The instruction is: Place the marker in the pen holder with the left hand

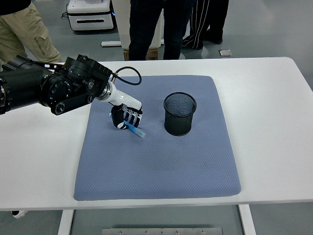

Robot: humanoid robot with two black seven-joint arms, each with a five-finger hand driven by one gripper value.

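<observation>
The robot's black left hand [125, 119] has its fingers curled around the slim blue marker [135, 130], gripping it low over the blue-grey quilted mat [156, 166] on the white bench [274, 122], the marker's tip slanting down toward the cloth. The grasp looks done. What is left is to carry it right to the empty black mesh pen holder [179, 114] nearby and drop it in.

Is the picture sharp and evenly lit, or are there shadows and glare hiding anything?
Head view: even, soft light, no glare on the white table; the pen holder casts only a faint shadow on the blue mat; the left hand looks fairly crisp, but the blue marker's far tip is slightly blurred.
</observation>
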